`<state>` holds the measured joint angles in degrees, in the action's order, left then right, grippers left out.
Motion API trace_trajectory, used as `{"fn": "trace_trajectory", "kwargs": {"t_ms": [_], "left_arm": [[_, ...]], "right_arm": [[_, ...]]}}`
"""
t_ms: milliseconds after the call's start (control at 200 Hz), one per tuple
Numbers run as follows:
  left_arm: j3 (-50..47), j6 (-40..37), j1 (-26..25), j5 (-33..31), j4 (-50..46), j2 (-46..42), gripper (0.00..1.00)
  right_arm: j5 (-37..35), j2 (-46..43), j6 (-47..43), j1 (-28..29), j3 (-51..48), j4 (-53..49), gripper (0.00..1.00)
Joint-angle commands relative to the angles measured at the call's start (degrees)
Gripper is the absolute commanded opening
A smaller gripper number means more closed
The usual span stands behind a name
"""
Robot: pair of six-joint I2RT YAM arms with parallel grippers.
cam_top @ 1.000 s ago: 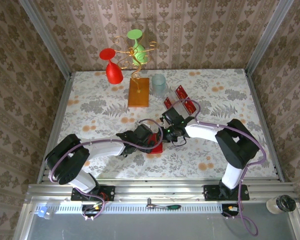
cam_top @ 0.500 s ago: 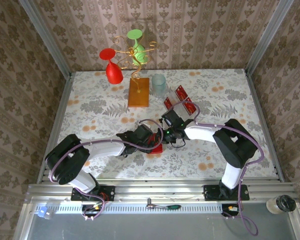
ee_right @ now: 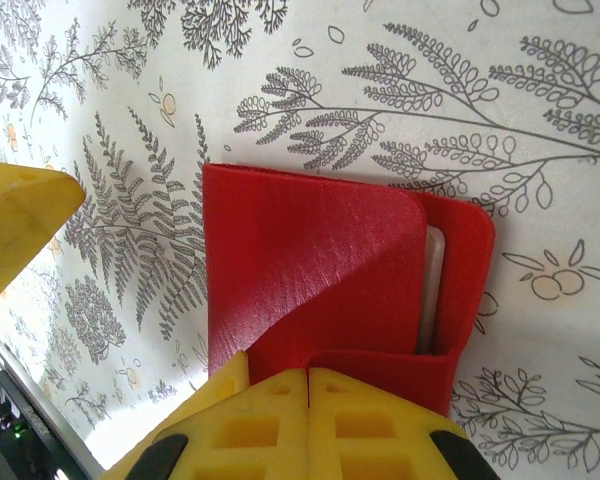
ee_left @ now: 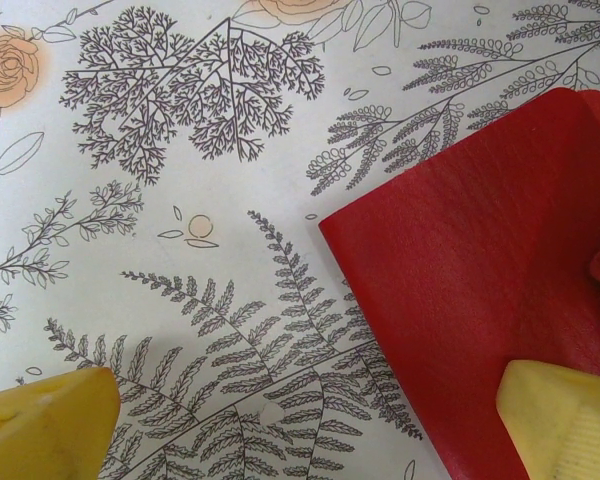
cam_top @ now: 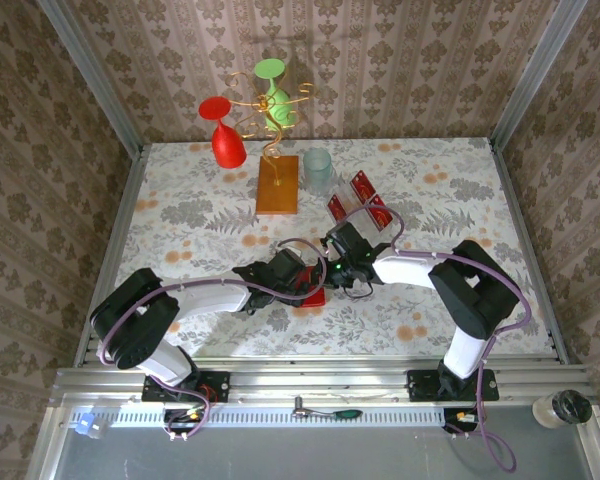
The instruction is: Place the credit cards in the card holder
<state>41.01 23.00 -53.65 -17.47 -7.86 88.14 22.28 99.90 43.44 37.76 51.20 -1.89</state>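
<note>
Our left gripper [ee_left: 305, 400] gapes wide over the flat red grained card holder [ee_right: 310, 270] mid-table; our right gripper [ee_right: 308, 400], closed, seems to pinch its flap. If that flap slips, the holder may shut or skid; the small red striped credit cards [cam_top: 363, 186] wait beyond.

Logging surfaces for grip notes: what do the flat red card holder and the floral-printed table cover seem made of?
The flat red card holder looks like leather or faux leather: fine pebbled grain, matte, soft folded flap. The floral-printed table cover looks like a smooth printed sheet, perhaps vinyl or paper; unclear.
</note>
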Motion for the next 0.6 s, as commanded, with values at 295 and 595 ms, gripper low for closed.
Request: {"fn": "trace_trajectory", "kwargs": {"t_ms": [295, 595], "left_arm": [[-1.64, 0.77, -1.23, 1.45, -1.46, 3.22, 1.0], [-1.39, 0.82, -1.26, 1.54, -1.36, 3.61, 1.0]], "right_arm": [[-1.76, -1.62, -1.34, -1.46, 2.13, -4.98, 0.0], [-0.5, 0.9, -1.21, -0.85, 1.63, -3.89, 0.0]]}}
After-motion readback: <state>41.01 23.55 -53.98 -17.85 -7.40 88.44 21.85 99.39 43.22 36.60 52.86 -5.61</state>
